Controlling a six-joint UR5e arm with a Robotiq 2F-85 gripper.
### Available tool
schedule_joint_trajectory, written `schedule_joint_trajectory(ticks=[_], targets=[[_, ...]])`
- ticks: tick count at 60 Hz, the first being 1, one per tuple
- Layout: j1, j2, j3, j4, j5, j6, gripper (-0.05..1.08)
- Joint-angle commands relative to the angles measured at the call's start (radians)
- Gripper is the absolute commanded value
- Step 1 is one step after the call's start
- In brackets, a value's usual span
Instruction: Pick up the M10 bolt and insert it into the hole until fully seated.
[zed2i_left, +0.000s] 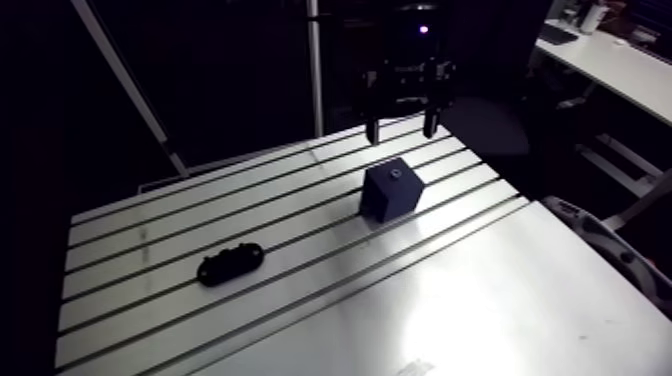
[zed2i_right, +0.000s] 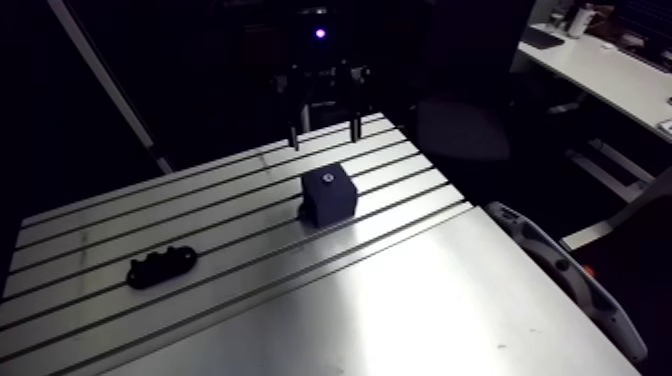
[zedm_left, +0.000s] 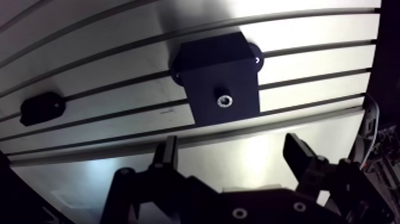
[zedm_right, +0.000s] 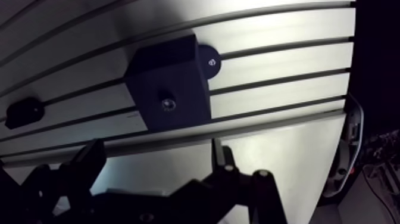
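Note:
A dark blue block (zed2i_left: 392, 190) stands on the slotted table (zed2i_left: 150, 240), with a bolt's round socket head standing up from its top face. In the arm view my gripper (zed2i_left: 401, 132) hangs above the table's far edge, just behind the block and higher than it. The wrist view shows the two fingers (zedm_left: 168, 152) apart with nothing between them, and the block (zedm_left: 220, 77) ahead of them. A low black lumpy part (zed2i_left: 230, 264) lies on the slots toward the table's left. I cannot make out a bolt on it.
A smooth plate (zed2i_left: 480, 300) covers the table's near right part. A grey curved object (zed2i_left: 610, 245) sits just past the right edge. A slanted bar (zed2i_left: 125, 85) and an upright pole (zed2i_left: 314, 70) rise behind the far edge.

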Motion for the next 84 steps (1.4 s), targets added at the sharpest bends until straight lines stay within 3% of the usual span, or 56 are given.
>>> schedule_joint_trajectory(ticks=[1, 7, 14, 21, 27, 49, 56, 84], targets=[[0.079, -0.120, -0.028, 0.002, 0.008, 0.002, 0.00], [0.151, -0.174, -0.026, -0.004, 0.011, 0.014, 0.00], [0.259, -0.223, -0.029, -0.007, 0.036, 0.043, 0.01], [0.318, -0.244, -0.048, 0.006, 0.049, 0.068, 0.01], [0.367, -0.251, -0.083, 0.084, 0.057, 0.095, 0.01], [0.412, -0.258, -0.208, 0.244, 0.071, 0.111, 0.01], [0.412, -0.267, -0.212, 0.252, 0.091, 0.111, 0.01], [0.412, -0.309, -0.195, 0.254, 0.085, 0.111, 0.01]])
